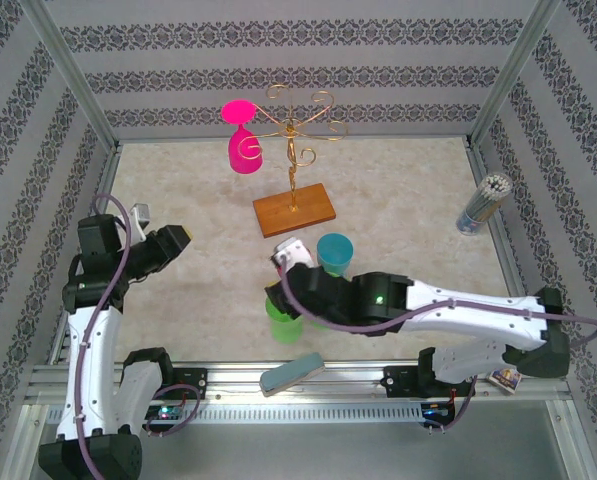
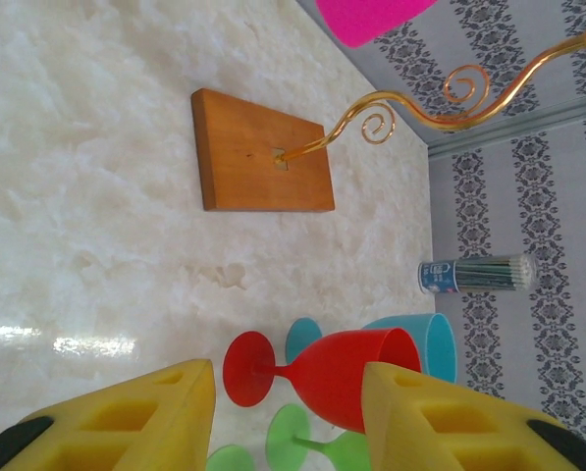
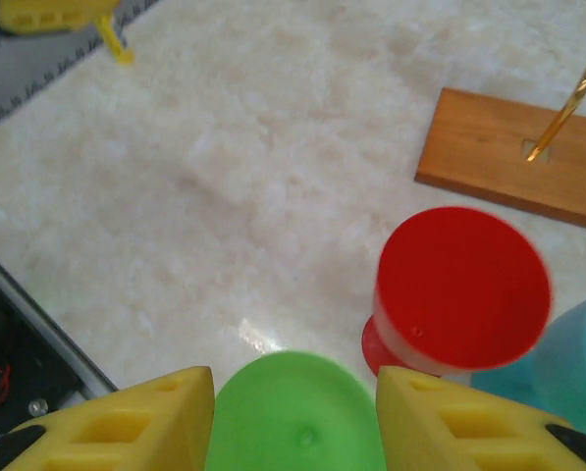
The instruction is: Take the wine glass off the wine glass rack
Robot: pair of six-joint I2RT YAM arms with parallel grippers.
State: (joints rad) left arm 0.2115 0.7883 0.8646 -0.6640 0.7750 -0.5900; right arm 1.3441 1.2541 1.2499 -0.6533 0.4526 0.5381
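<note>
A pink wine glass (image 1: 243, 148) hangs upside down from a left arm of the gold wire wine glass rack (image 1: 296, 128), which stands on a brown wooden base (image 1: 294, 211) (image 2: 261, 151) (image 3: 508, 160). My left gripper (image 1: 176, 240) (image 2: 288, 392) is open and empty near the table's left side, well short of the rack. A red glass (image 2: 346, 378) (image 3: 462, 287), a teal glass (image 1: 334, 250) and two green glasses (image 1: 283, 320) stand upright in front of the rack. My right gripper (image 1: 284, 262) (image 3: 293, 392) hovers open over a green glass (image 3: 297, 417).
A clear tube of thin sticks (image 1: 483, 203) (image 2: 474, 273) stands by the right wall. A grey-green block (image 1: 291, 372) lies on the front rail. Patterned walls and metal posts enclose the table.
</note>
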